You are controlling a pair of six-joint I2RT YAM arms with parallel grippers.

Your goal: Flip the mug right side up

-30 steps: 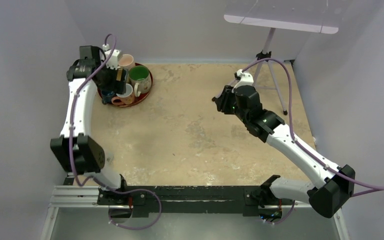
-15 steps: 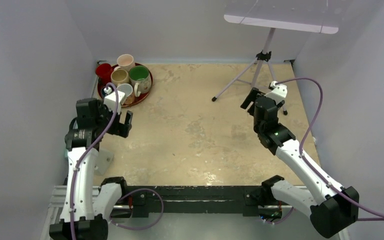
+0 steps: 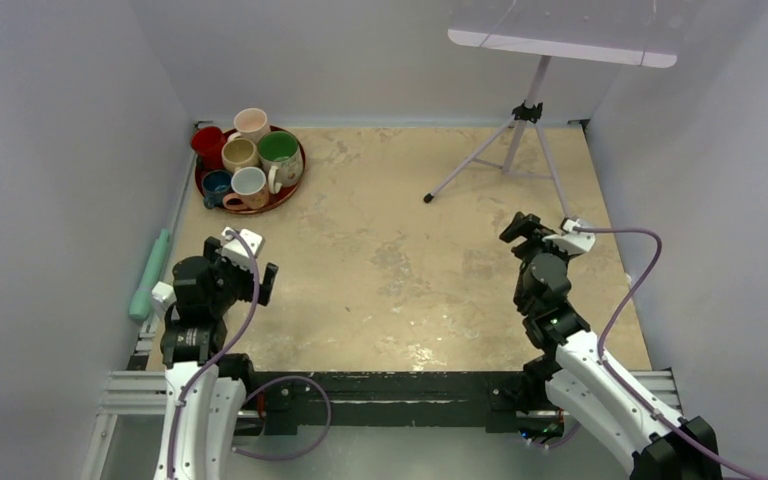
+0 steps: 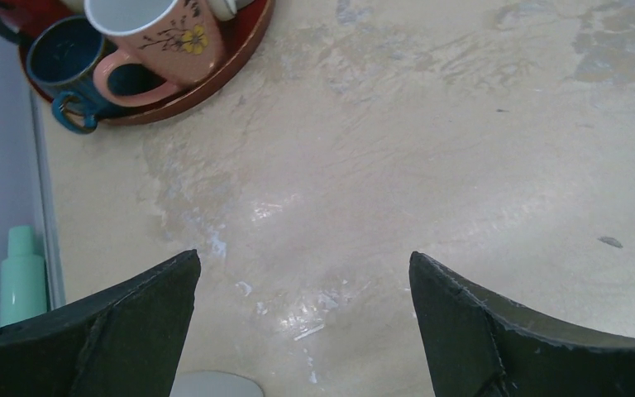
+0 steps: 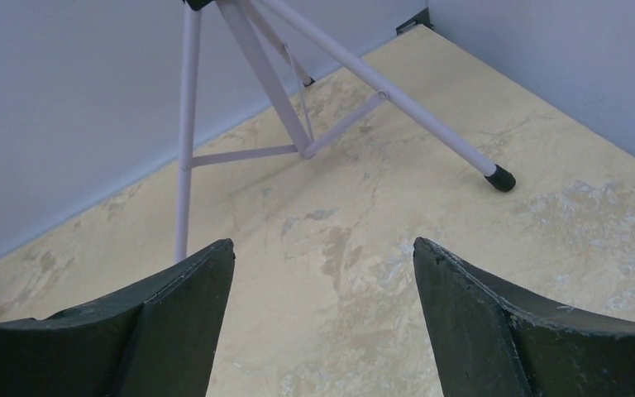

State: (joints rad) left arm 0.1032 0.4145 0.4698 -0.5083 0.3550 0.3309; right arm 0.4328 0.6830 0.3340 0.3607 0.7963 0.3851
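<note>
Top view, tray: we see a round red tray (image 3: 286, 194) in the upper left of the frame, holding six mugs, every mouth facing up.
Top view, mug: the pink flowered mug (image 3: 250, 186) stands upright at the tray's lower edge.
Top view, left gripper (image 3: 250, 262): lower left, over bare table (image 3: 380, 250), well apart from the tray.
Top view, right gripper (image 3: 532, 228): right of centre, below the tripod (image 3: 520, 130).
Top view, bottle: a mint-green bottle (image 3: 148, 275) lies along the left edge.
Left wrist view, jaws: the left gripper (image 4: 302, 258) is spread wide, with only table between its fingers.
Left wrist view, mug: the pink flowered mug (image 4: 153, 33) sits upper left, touching a blue mug (image 4: 70, 62).
Right wrist view, jaws: the right gripper (image 5: 322, 244) is parted wide and holds nothing, with the tripod (image 5: 380, 87) legs above.
</note>
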